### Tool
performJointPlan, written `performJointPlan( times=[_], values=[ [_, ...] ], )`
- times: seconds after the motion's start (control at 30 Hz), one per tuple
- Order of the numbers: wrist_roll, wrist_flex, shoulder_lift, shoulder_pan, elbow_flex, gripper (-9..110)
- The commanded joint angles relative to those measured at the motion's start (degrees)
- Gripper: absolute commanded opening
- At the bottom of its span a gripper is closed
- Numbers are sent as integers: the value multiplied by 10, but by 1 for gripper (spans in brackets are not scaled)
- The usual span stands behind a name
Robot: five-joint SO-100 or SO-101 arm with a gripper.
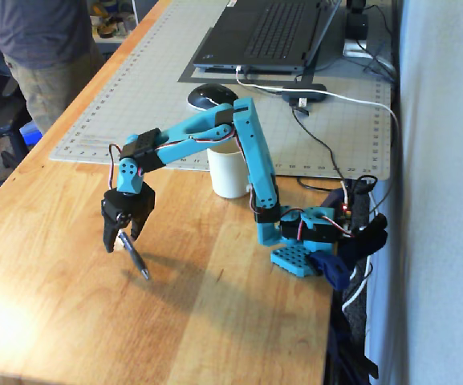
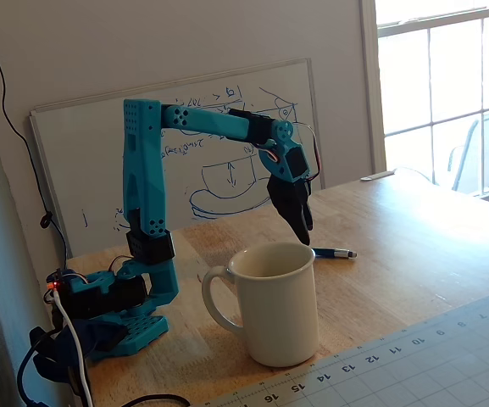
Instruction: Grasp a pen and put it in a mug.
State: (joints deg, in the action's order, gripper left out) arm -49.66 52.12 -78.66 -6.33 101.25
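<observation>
Pen (image 1: 135, 258): slim, dark barrel, silvery tip, flat on wooden table (image 1: 71, 321), lying diagonally in fixed view from above. In low fixed view, pen (image 2: 335, 253) shows beyond mug's rim, pale end pointing right. Mug (image 2: 275, 303): plain cream ceramic, handle at left, upright beside arm base. Gripper (image 1: 120, 239) points down, jaws spread, straddling pen's upper end; contact with pen unclear.
</observation>
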Motion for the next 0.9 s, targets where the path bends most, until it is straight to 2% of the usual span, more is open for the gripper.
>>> performJointPlan(
  times=[0.0,0.57,0.87],
  values=[
    [-3,-12,-1,14,-47,21],
    [-6,-14,33,21,-18,21],
    [-6,-14,33,18,-25,5]
  ],
)
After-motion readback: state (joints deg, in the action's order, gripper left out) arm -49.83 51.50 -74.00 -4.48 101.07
